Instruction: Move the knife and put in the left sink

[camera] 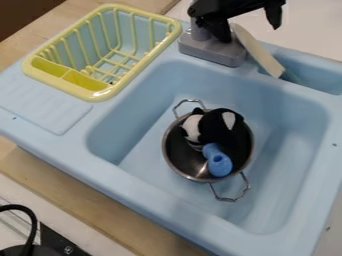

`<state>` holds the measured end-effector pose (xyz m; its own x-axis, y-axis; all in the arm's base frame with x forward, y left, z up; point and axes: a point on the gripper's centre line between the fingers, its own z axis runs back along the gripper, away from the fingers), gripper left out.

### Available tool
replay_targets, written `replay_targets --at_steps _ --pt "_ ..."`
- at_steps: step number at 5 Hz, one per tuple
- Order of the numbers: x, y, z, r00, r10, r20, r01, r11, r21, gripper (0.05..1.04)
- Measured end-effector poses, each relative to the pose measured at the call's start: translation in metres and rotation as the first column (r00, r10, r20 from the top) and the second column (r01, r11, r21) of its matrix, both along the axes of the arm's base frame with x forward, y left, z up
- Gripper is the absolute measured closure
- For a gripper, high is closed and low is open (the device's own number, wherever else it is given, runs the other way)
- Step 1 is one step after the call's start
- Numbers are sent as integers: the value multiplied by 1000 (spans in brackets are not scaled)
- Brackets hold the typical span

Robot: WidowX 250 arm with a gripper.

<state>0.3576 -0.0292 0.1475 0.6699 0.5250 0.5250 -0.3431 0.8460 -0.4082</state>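
Nearest me, in the pale blue plastic sink [93,162], a round steel pot [182,159] holds a black-and-white plush toy [215,125] and a blue plastic piece [218,159]. Beyond, the long cream-coloured knife [258,51] slants into the narrow basin [310,76], its upper end between the black two-finger claw's [249,33] widely spread tips, nearer one; contact I can't tell.

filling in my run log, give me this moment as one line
gripper: open, at back of sink | pale strip: maybe the knife, lower end at small compartment | pot: in main basin, holding plush, blue thing
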Motion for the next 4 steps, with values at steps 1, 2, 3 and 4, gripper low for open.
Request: replay_targets --at_steps 1,2,3,4 --pt "1 -2 -1 1000 -16 27 17 999 -31 84" --pt "1 -4 -3 999 -29 28 30 999 -38 85" --pt "-1 -6 -6 999 -36 10 37 998 -49 85" --pt "-2 -8 -8 998 -55 12 55 997 -62 102"
